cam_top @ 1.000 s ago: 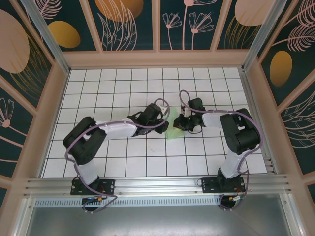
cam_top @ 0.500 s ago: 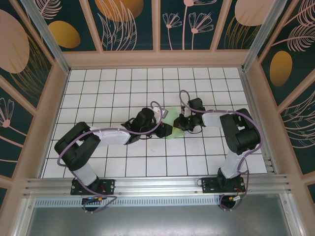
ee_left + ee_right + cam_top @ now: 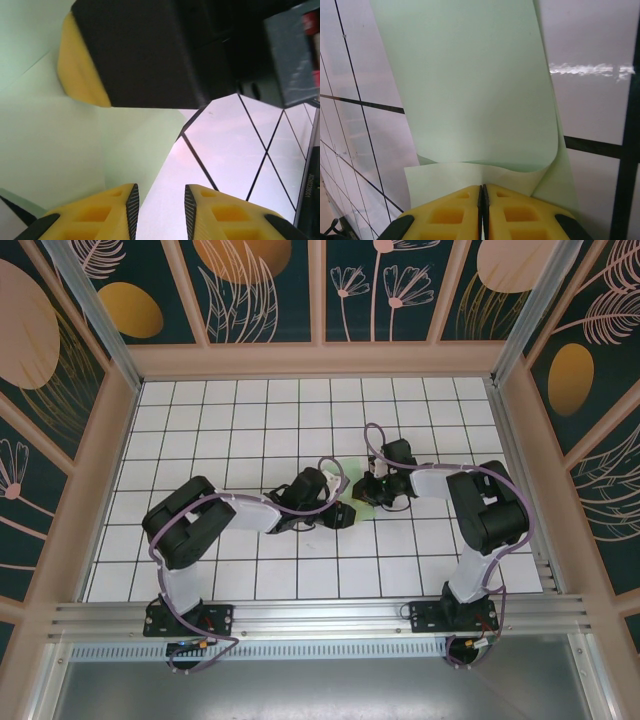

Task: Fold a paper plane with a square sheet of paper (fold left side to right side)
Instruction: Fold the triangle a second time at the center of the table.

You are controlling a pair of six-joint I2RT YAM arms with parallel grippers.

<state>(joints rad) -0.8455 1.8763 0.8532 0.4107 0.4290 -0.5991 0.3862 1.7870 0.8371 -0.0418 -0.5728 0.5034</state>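
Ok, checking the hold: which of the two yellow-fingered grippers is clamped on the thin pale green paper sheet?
The right gripper: its jaws are shut on the pale green paper sheet. The left gripper has its jaws apart, nothing between them.

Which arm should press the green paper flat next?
Probably left: the left tool sits free, slightly open, beside the paper. The right tool is busy pinching the paper's edge.

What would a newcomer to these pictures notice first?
The pale green paper at the middle of the white grid table, partly curled over itself, catches the eye first. The right gripper has its yellow fingers shut on the paper's edge. The left gripper hangs close beside it, its fingers slightly apart.
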